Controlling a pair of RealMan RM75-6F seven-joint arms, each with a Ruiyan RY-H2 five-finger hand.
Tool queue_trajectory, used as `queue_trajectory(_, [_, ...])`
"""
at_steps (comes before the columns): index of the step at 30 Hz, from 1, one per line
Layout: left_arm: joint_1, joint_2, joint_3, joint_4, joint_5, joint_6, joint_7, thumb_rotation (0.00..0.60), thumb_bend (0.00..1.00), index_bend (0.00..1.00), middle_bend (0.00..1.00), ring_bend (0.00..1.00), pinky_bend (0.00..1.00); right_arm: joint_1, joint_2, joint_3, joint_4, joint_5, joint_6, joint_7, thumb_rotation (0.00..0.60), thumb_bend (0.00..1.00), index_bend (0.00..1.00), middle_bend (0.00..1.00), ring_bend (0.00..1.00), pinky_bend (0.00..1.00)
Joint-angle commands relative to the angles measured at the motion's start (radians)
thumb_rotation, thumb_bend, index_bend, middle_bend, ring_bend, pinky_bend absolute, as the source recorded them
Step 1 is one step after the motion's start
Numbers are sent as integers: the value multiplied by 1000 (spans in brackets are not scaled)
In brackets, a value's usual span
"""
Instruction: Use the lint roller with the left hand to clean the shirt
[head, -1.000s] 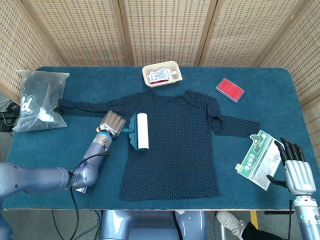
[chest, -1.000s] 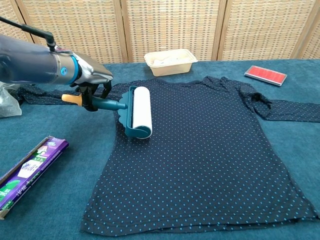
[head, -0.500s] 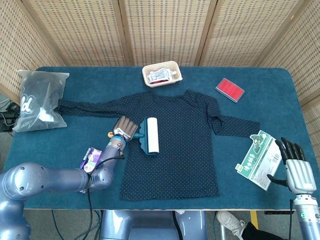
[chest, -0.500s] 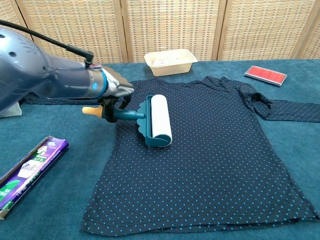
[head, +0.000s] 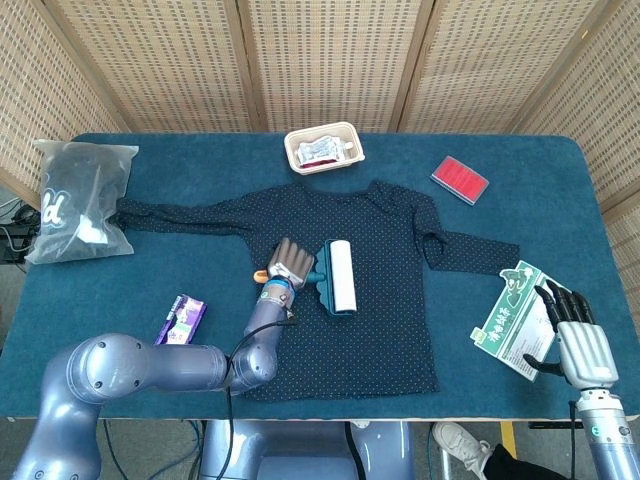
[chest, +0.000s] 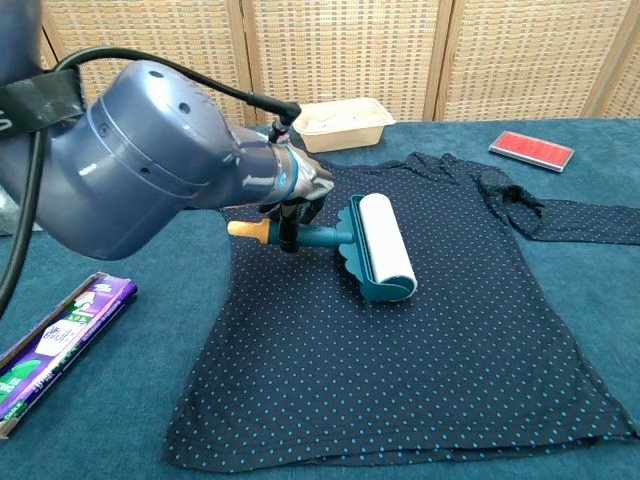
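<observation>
Left hand gripping teal-handled white lint roller on dark navy dotted long-sleeved shirt.
Right hand idle, fingers apart, holding nothing, at worktop edge.

- A folding screen of woven cane panels in pale wooden frames stands behind the surface and closes off the whole back of the scene.
- More panels of the same cane angle in at the left and the right.
- The surface is covered edge to edge in a deep teal, carpet-like cloth with rounded corners.
- Light is even and soft, with only faint shadows.
- Below the near edge, a strip of grey floor shows.
</observation>
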Motion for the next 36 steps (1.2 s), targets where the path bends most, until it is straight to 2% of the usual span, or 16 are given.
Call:
queue_trajectory(1, [-5, -11, -4, 6, -10, 13, 21, 600, 1000, 860, 702, 686, 634, -2, 2, 2, 1, -1, 6, 4, 600, 159, 0, 0, 0, 11])
queue_trajectory(8, [46, 36, 27, -42, 23, 28, 16, 600, 1000, 860, 702, 686, 634, -6, 9, 6, -2, 1, 19, 4, 600, 159, 0, 0, 0, 11])
queue_trajectory(14, [134, 124, 88, -117, 84, 28, -42, 600, 1000, 860, 702, 686, 635, -8, 8, 4, -10, -2, 23, -11, 600, 159, 0, 0, 0, 11])
queue_trajectory(17, [185, 174, 132, -134, 110, 27, -74, 600, 1000, 861, 702, 686, 634, -7, 8, -3, -20, -17, 29, -22, 600, 159, 0, 0, 0, 11])
queue_trajectory(23, [262, 251, 184, -155, 189, -4, -145, 600, 1000, 860, 702, 686, 634, -8, 8, -10, -33, -29, 34, -38, 600, 159, 0, 0, 0, 11])
queue_trajectory(29, [289, 268, 183, -142, 224, -28, -194, 600, 1000, 860, 703, 686, 634, -7, 8, -10, -36, -30, 35, -39, 600, 159, 0, 0, 0, 12])
queue_trajectory(36, [253, 236, 152, -136, 216, -18, -174, 600, 1000, 860, 702, 686, 634, -6, 9, -8, -32, -25, 31, -32, 600, 160, 0, 0, 0, 12])
